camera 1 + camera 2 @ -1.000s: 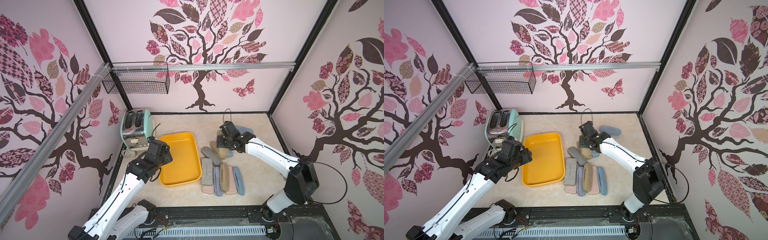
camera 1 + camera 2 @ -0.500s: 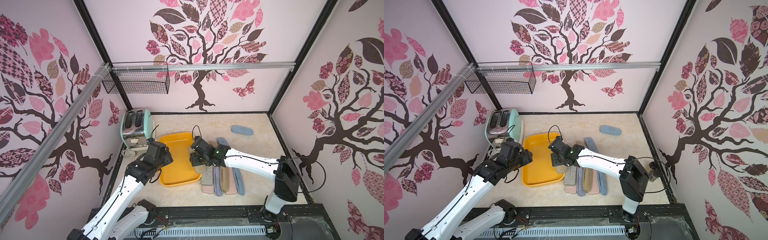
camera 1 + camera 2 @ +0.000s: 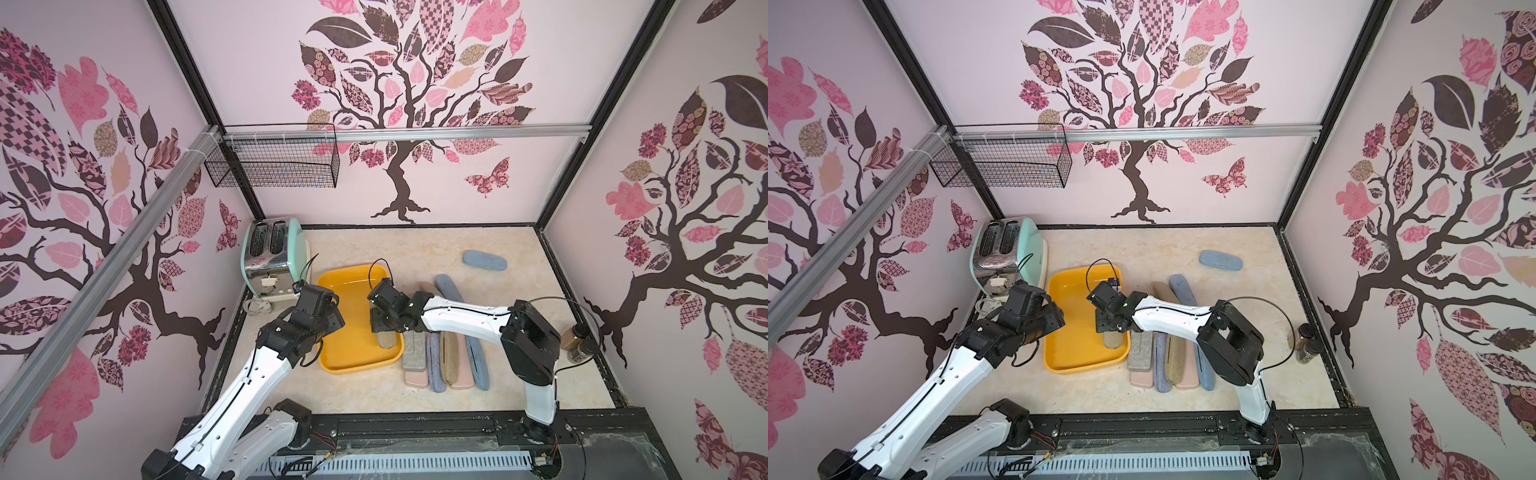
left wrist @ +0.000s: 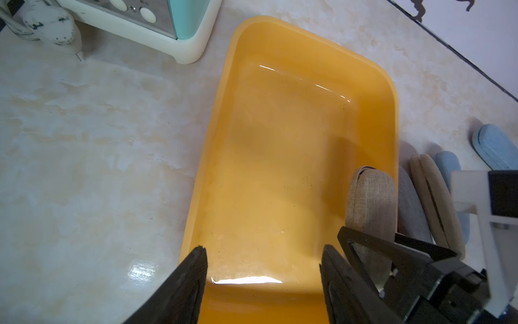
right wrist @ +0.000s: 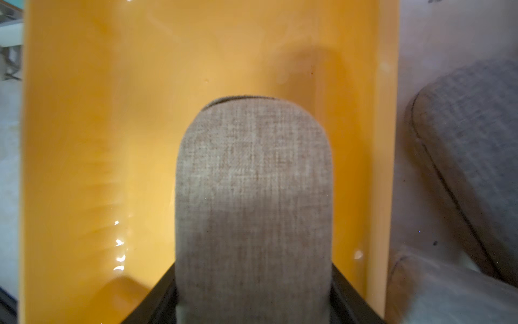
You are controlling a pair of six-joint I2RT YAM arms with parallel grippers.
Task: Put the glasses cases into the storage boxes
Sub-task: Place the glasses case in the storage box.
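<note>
The yellow-orange storage box [image 3: 345,299] [image 3: 1075,307] lies left of the middle in both top views. My right gripper [image 3: 382,328] [image 5: 253,269] is shut on a tan fabric glasses case [image 3: 386,340] [image 5: 252,182]. It holds the case low inside the box [image 5: 98,140], along the right wall. My left gripper [image 3: 330,322] [image 4: 263,252] stands open over the box's near left end, with nothing between its fingers. More glasses cases [image 3: 440,357] lie in a row right of the box. One blue case [image 3: 484,261] lies alone at the back right.
A mint toaster [image 3: 274,253] with its plug stands behind the box on the left. A black wire basket [image 3: 274,164] hangs on the back rail. A small brown jar [image 3: 575,343] stands by the right wall. A grey case [image 5: 471,140] lies just outside the box's right wall.
My right gripper carried the tan case from the cluster at the back middle leftward and down into the box. The left arm has stayed where it was.
</note>
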